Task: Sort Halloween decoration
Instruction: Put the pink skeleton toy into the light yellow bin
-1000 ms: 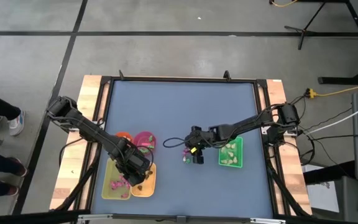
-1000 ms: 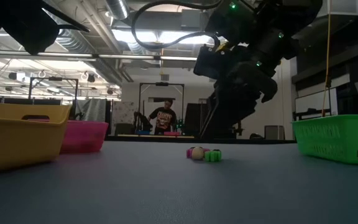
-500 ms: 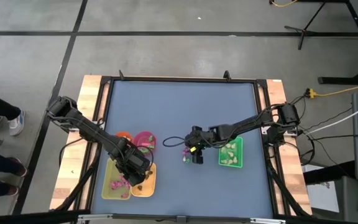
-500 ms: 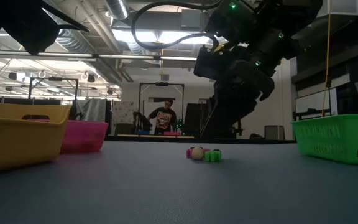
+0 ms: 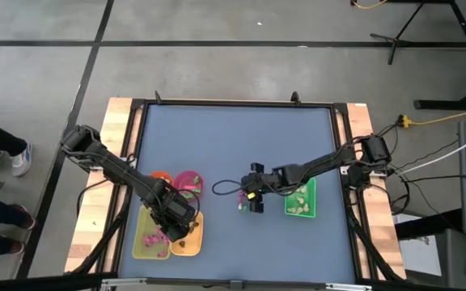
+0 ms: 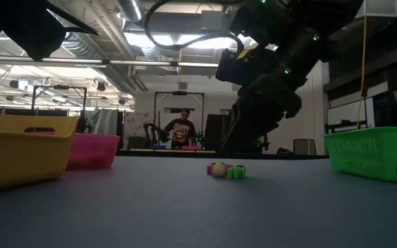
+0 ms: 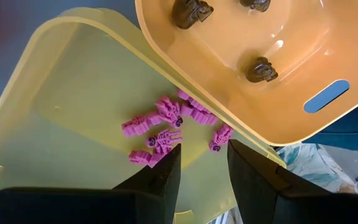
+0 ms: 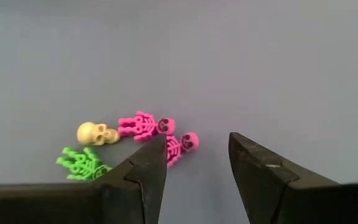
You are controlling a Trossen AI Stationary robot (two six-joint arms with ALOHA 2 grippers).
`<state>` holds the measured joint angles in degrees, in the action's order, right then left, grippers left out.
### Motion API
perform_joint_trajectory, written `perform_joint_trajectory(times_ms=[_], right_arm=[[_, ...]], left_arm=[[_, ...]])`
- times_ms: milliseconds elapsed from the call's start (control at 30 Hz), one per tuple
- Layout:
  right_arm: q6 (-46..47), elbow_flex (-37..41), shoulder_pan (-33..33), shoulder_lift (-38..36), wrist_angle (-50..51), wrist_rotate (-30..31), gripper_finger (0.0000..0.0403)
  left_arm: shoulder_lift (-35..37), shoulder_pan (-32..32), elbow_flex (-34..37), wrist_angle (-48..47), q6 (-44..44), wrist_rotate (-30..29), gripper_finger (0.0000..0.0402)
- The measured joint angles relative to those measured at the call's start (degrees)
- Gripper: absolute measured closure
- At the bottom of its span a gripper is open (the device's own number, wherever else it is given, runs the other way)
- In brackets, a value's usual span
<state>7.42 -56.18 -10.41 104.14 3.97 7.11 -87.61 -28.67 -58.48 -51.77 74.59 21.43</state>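
Several loose trinkets lie on the blue table by my right gripper [image 8: 197, 158]: a cream skull [image 8: 96, 133], two magenta skeletons [image 8: 145, 126] and a green skeleton [image 8: 79, 163]. The gripper is open above them, pointing steeply down, and one magenta skeleton [image 8: 182, 144] lies just beside one fingertip. In the high view this gripper [image 5: 254, 204] is left of the green tray [image 5: 300, 199]. My left gripper [image 7: 204, 165] hangs open over the yellow tray [image 7: 73, 93], above several magenta skeletons [image 7: 160, 124]. Dark brown skulls [image 7: 261, 69] lie in the orange tray [image 7: 291, 37].
An orange bowl [image 5: 160, 177] and a pink bowl [image 5: 188, 181] stand just beyond the yellow tray [image 5: 148, 241] and the orange tray [image 5: 189, 242]. The green tray holds several cream trinkets. A person [image 6: 182, 131] stands in the room far behind the table.
My right gripper has turned slightly at the wrist above the loose trinkets, staying where it was. The trinkets have not moved.
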Motion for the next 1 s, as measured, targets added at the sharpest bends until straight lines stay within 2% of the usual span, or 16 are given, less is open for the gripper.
perform_joint_trajectory(times_ms=[233,533,1000], right_arm=[[0.0,0.0,-0.1,0.3,-0.2,-0.7,0.0233],[0.1,-0.2,-0.1,5.0,-4.3,-1.7,0.0233],[-0.1,-0.2,-0.1,5.2,-4.9,-1.9,0.0233]], left_arm=[[0.0,0.0,0.0,0.0,0.0,0.0,0.0286],[0.0,0.0,0.0,0.5,0.0,-0.2,0.0286],[0.0,0.0,0.0,0.6,0.0,-0.9,0.0286]])
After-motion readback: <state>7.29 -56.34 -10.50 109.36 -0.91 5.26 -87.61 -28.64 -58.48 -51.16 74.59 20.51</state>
